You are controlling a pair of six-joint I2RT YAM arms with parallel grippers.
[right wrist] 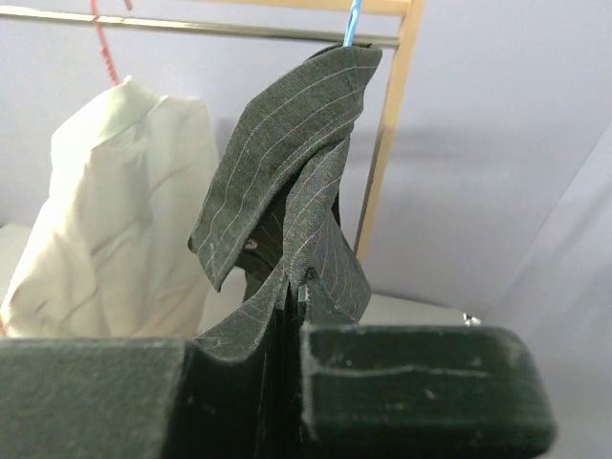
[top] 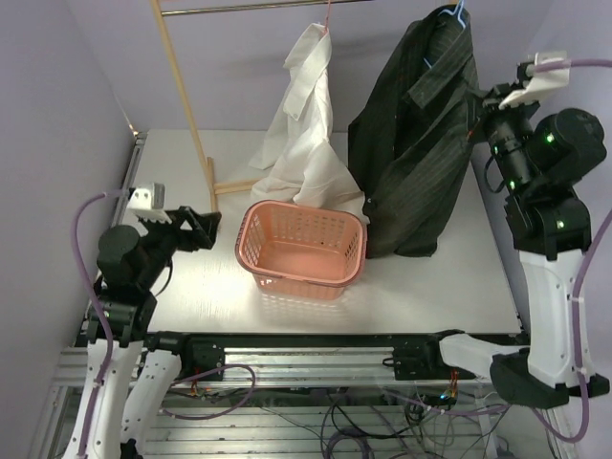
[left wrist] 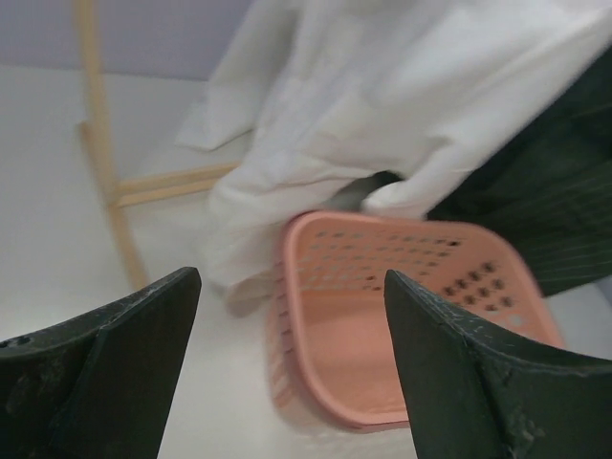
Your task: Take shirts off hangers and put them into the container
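The cream-white shirt point(top: 304, 134) hangs from a pink hanger point(top: 328, 17), its lower part pooled on the table behind the container point(top: 301, 282). The dark pinstriped shirt point(top: 411, 163) hangs from a light blue hanger point(top: 459, 13) at the right. My right gripper point(top: 478, 120) is shut on the dark shirt's edge just below the collar point(right wrist: 287, 163); the cloth runs down between its closed fingers point(right wrist: 421, 382). My left gripper point(top: 196, 228) stands open and empty, well above the table on the left. It faces the salmon-pink container point(left wrist: 292, 316), which holds nothing.
A wooden rack post point(top: 182, 96) slants up to a metal rail point(top: 258, 8) that carries both hangers. Its foot point(top: 234, 187) lies on the table left of the cream shirt. The table's right edge point(top: 492, 249) runs beside the right arm.
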